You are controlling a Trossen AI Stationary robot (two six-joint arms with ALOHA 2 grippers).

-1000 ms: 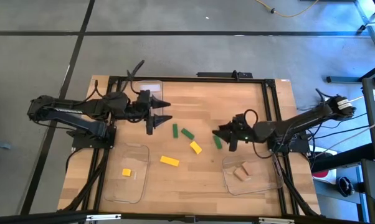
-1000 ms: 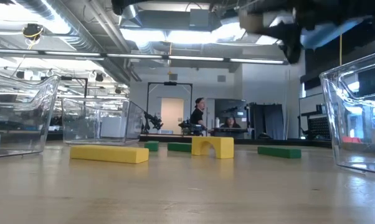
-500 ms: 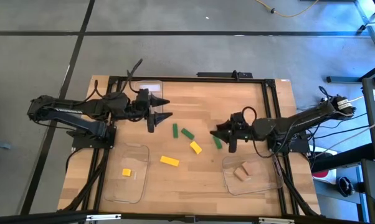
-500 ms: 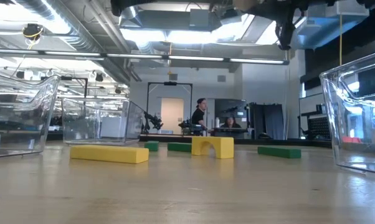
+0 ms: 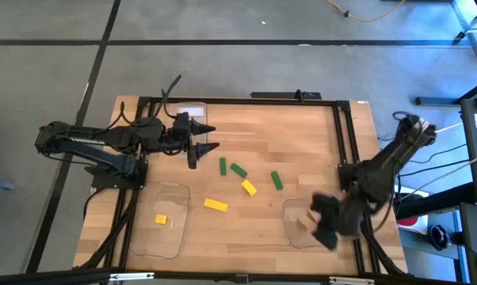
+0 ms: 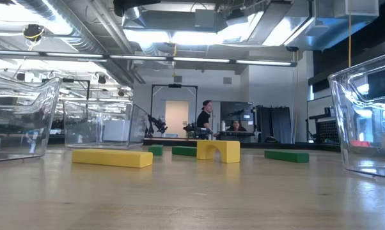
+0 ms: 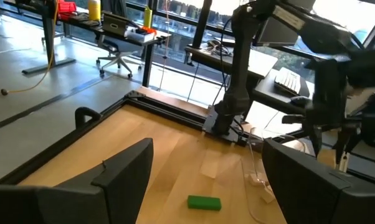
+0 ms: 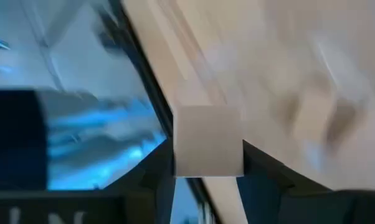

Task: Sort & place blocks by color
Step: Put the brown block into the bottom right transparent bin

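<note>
Tan block (image 8: 208, 140) sits pinched between the right gripper's (image 5: 327, 226) fingers above the clear tray (image 5: 290, 229); the left gripper (image 5: 204, 138) hovers spread wide near three green blocks (image 5: 238, 169)

Green blocks (image 5: 238, 169) and yellow blocks (image 5: 215, 204) lie mid-table.

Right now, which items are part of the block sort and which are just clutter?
Job: green blocks, yellow blocks, tan block in right gripper, clear trays.
Clutter: yellow floor cable, person in background, office chair.
</note>
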